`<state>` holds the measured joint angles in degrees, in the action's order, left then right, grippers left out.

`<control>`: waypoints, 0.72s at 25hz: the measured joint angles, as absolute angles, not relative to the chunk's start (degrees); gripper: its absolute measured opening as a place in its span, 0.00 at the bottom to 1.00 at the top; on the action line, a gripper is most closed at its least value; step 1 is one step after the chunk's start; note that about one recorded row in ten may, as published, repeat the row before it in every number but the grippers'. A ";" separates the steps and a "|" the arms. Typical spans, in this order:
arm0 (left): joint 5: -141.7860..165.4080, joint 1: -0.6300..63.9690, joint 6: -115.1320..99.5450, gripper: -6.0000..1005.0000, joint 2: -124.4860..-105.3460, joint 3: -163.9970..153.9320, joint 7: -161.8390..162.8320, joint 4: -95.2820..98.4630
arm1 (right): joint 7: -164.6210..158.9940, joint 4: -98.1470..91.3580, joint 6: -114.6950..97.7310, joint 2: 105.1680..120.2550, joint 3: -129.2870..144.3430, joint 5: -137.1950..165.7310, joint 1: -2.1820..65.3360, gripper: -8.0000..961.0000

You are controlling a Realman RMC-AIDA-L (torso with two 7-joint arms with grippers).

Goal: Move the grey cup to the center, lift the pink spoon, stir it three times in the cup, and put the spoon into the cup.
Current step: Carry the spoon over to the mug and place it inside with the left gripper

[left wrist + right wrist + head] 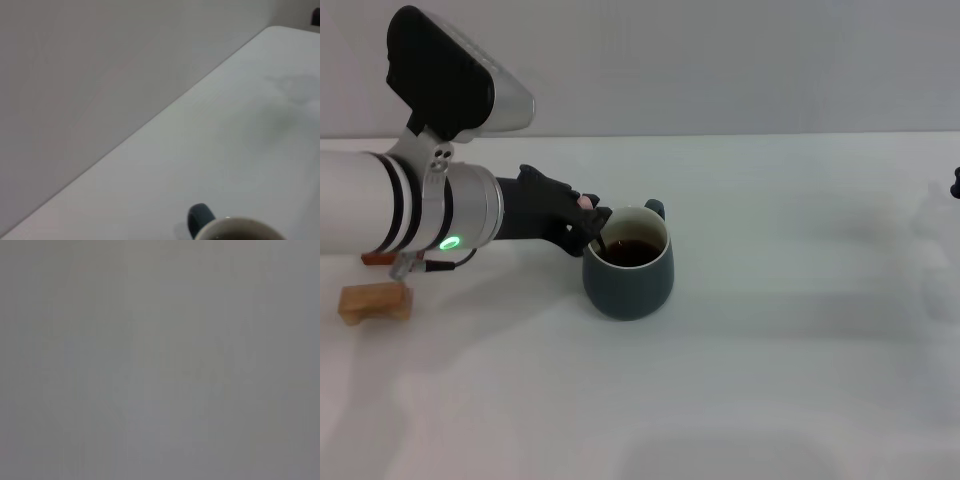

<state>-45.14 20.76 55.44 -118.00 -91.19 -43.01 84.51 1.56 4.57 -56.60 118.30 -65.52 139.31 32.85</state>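
The grey cup (630, 265) stands upright near the middle of the white table, handle (655, 208) at its far side, dark liquid inside. My left gripper (592, 226) reaches in from the left and sits at the cup's left rim, shut on the pink spoon (585, 203); only a bit of pale pink handle shows between the fingers, and a dark thin part dips into the liquid. In the left wrist view the cup's rim (240, 227) and handle (199, 217) show at the edge. The right gripper (955, 183) is barely visible at the far right edge.
A wooden block (375, 301) lies at the left on the table, and a second one (380, 258) peeks out under my left arm. The table's back edge meets a grey wall. The right wrist view shows only plain grey.
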 joint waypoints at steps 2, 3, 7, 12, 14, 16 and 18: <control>-45.28 20.25 55.79 0.19 -118.06 -91.36 -42.87 85.19 | 1.51 4.57 -56.60 118.30 -65.28 139.31 33.03 0.01; -45.28 20.25 55.79 0.19 -118.06 -91.36 -42.87 85.19 | 1.51 4.57 -56.60 118.30 -65.13 139.31 33.09 0.01; -46.12 18.04 56.52 0.20 -118.26 -92.68 -42.10 88.50 | 1.43 4.57 -56.60 118.30 -64.89 139.31 33.25 0.01; -46.90 17.59 56.32 0.20 -118.29 -93.78 -41.98 88.94 | 1.44 4.63 -56.60 118.30 -64.86 139.31 33.37 0.01; -47.03 17.59 56.20 0.20 -118.30 -93.82 -42.00 88.82 | 1.43 4.65 -56.60 118.30 -64.86 139.31 33.38 0.01; -47.23 17.61 55.94 0.20 -118.30 -93.86 -42.15 88.44 | 1.40 4.66 -56.60 118.30 -64.86 139.31 33.43 0.01; -47.23 17.66 55.92 0.20 -118.30 -93.86 -42.16 88.37 | 1.39 4.66 -56.60 118.30 -64.86 139.31 33.47 0.01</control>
<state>-47.23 17.66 55.92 -118.30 -93.87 -42.16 88.37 1.39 4.66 -56.60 118.30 -64.86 139.31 33.47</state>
